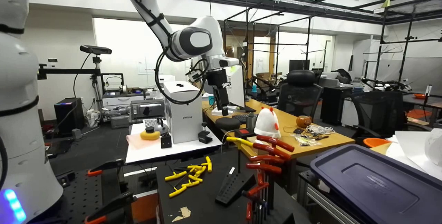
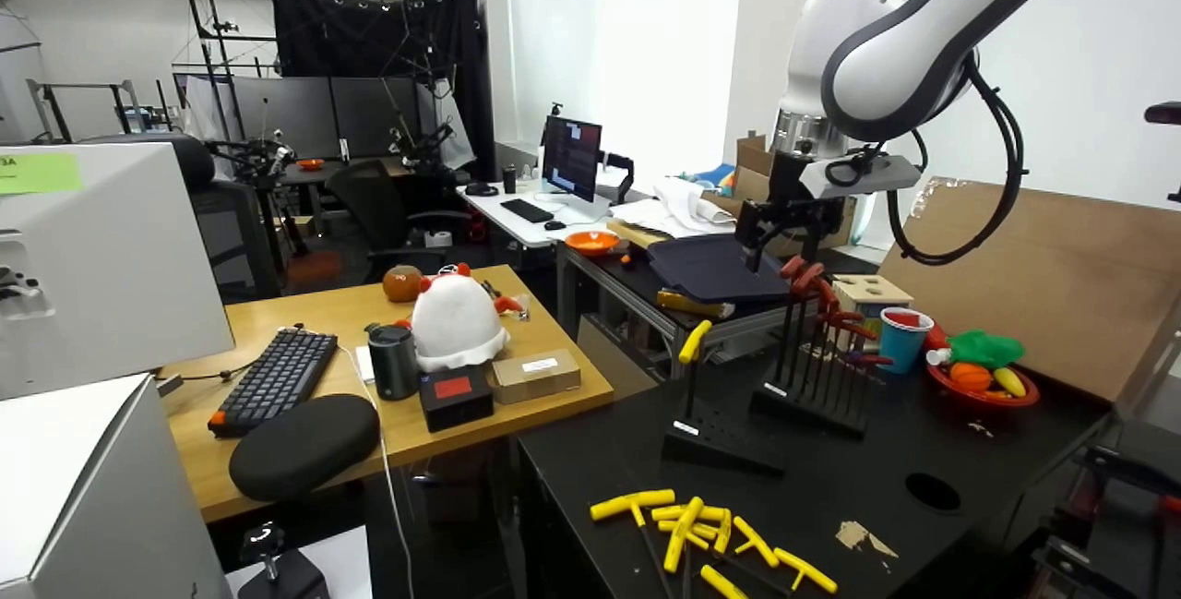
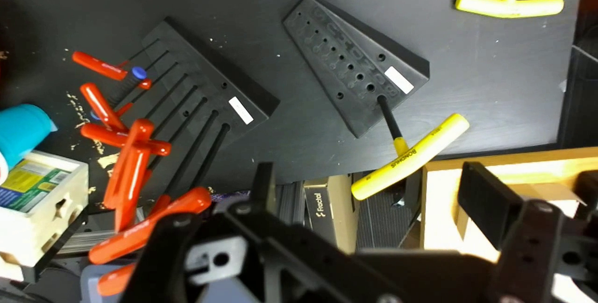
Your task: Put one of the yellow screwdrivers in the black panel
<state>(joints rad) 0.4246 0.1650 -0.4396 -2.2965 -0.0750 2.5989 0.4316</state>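
Note:
A black panel (image 3: 348,81), wedge-shaped with a row of holes, lies on the black table. One yellow screwdriver (image 3: 411,157) with a T-handle stands in its end hole. A second black panel (image 3: 212,81) beside it holds red-handled tools. Several more yellow screwdrivers (image 1: 178,192) lie in a loose pile on the table, also seen as yellow handles (image 2: 683,534) in an exterior view. My gripper (image 3: 373,184) is open in the air, higher than the tools. In the wrist view its fingers (image 3: 488,205) frame the standing yellow handle without touching it; nothing is held.
Tall red handles (image 3: 135,186) crowd one side of the gripper. Behind them stand a blue cup (image 2: 904,341), a wooden box (image 2: 872,290) and a red bowl (image 2: 987,396) of toy food. A wooden desk (image 1: 331,143) and a dark lidded bin (image 1: 380,196) border the table.

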